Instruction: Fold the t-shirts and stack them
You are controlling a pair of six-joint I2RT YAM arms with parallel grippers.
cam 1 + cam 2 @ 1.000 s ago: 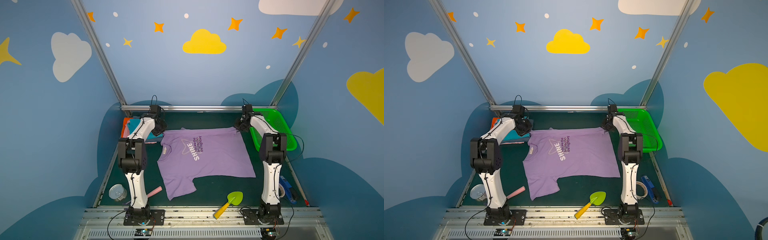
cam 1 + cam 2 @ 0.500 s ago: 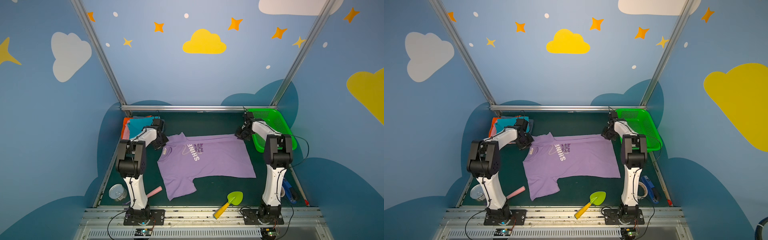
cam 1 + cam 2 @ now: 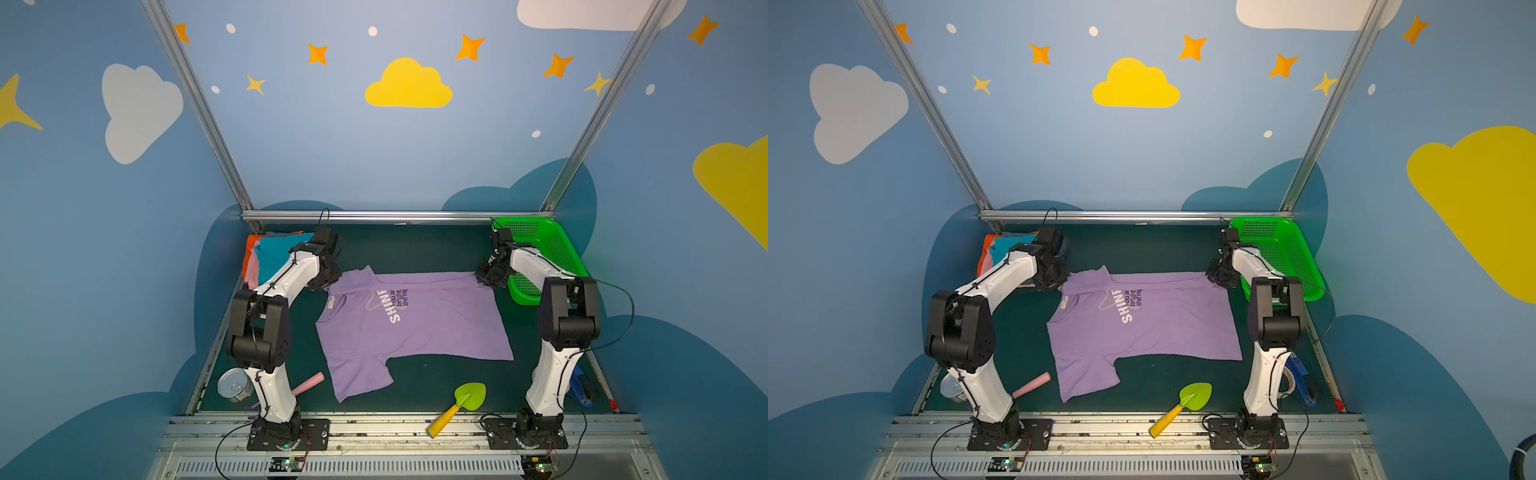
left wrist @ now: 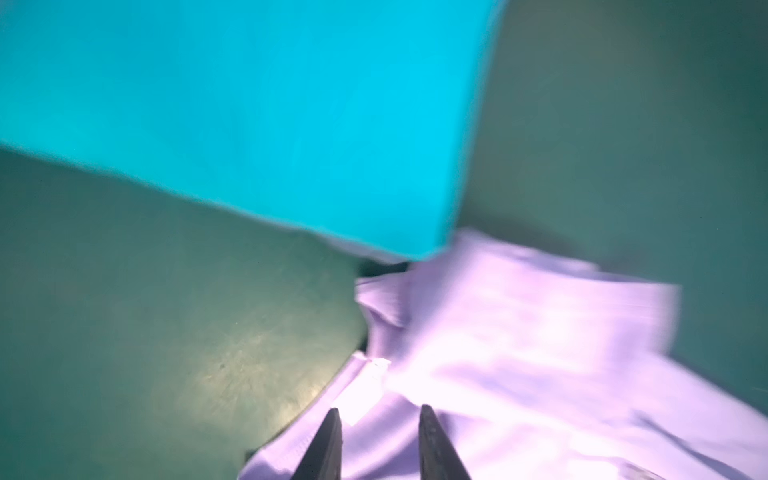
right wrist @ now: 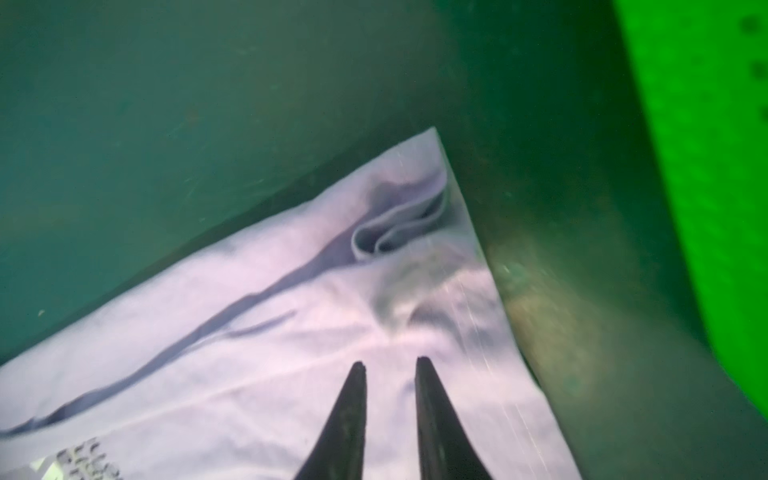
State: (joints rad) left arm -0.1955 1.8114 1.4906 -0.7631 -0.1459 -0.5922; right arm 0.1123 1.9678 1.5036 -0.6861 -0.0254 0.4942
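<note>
The folded stack of t-shirts (image 3: 266,257), teal on top, lies just beyond the left gripper (image 4: 378,415). Its fingers stand narrowly parted and empty over the collar edge of the lavender t-shirt (image 3: 415,328), with bare green mat (image 4: 166,332) beside them. The shirt lies flat between both grippers, its far edge folded over. The right gripper (image 5: 390,365), fingers likewise slightly apart, hovers over the hem corner; past the hem come a strip of mat, then the green basket (image 5: 706,208).

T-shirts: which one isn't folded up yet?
The lavender SHINE t-shirt, lying spread out in the middle. The others, teal on top, sit folded in a pile at the far left corner.
</note>
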